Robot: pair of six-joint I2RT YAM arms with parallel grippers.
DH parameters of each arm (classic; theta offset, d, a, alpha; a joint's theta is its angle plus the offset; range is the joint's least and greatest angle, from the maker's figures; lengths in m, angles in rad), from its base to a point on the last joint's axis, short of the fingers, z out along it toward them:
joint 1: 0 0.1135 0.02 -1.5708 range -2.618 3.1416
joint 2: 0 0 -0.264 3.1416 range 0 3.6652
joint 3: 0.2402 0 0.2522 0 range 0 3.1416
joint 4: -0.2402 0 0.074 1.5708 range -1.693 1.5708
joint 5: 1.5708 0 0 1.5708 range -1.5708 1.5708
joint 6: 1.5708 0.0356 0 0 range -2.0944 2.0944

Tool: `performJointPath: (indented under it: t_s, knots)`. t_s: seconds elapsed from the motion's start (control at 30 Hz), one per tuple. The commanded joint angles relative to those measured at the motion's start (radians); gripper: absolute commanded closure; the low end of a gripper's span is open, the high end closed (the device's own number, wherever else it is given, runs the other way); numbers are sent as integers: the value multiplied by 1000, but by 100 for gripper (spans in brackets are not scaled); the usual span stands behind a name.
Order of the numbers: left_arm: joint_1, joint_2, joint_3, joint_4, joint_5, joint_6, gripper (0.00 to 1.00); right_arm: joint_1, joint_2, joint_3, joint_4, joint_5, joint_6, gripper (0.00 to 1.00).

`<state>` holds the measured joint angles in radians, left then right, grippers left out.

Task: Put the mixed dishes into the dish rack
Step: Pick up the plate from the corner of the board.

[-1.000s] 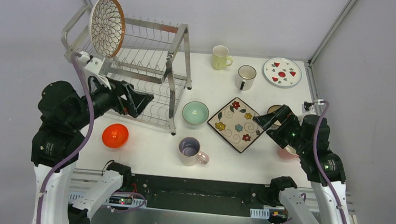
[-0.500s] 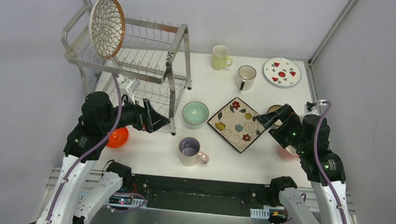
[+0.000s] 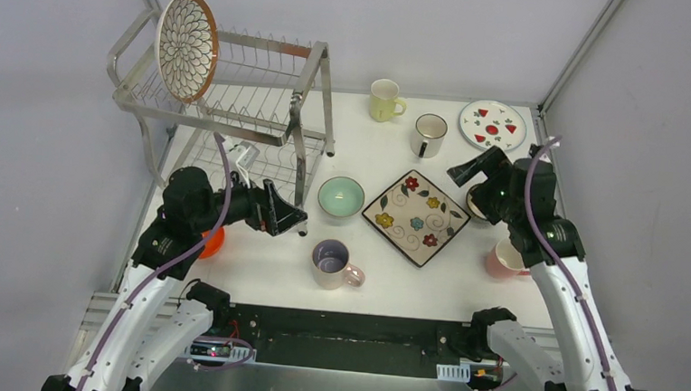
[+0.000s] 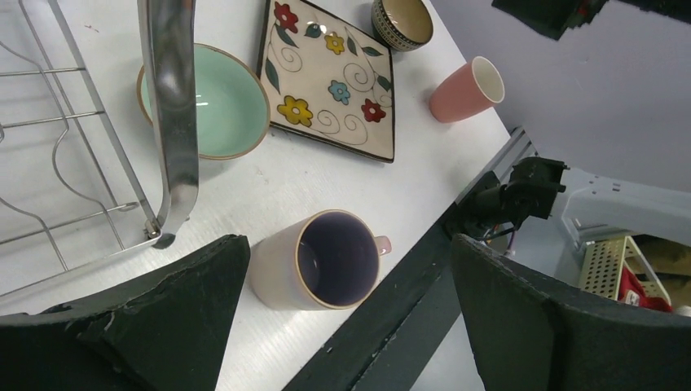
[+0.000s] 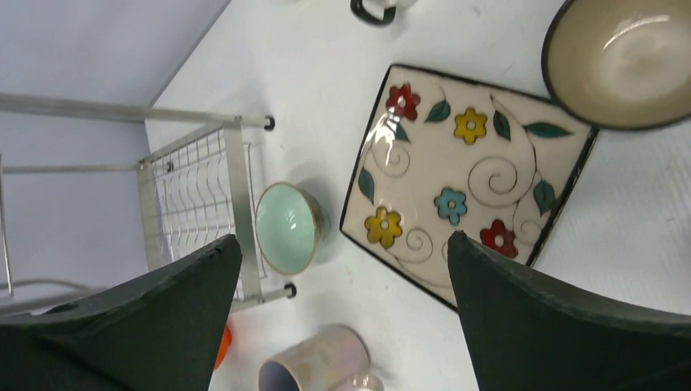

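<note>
One lilac mug stands near, not touching, the wide-spread left tool.

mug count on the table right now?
4: pale yellow ceramic mug at far edge, white ceramic mug right of it, lilac ceramic mug near-centre, pink ceramic mug near right. None seems hidden.

I work at a white table boxed in by plain pale grey walls behind it and on both sides. Slim metal posts run up the two far corners. A black rail edges the table's near side, with a grey metal ledge below it. The light is soft and even, the shadows faint.
</note>
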<state>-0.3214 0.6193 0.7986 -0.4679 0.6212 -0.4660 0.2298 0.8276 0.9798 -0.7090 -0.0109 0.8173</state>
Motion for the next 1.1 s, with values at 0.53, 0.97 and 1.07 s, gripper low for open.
performJointPath:
  t_s: [0.53,0.97,1.07]
  knots:
    - [-7,-142,-94,-67,-148,142,1,-226,360,171,274,77,-107,5]
    - [-10,-187,-85,-86,-207,172,1,-501,707,132,567,-110,31,36]
    - [-10,-177,-80,-90,-213,153,1,-540,791,143,613,-118,67,42]
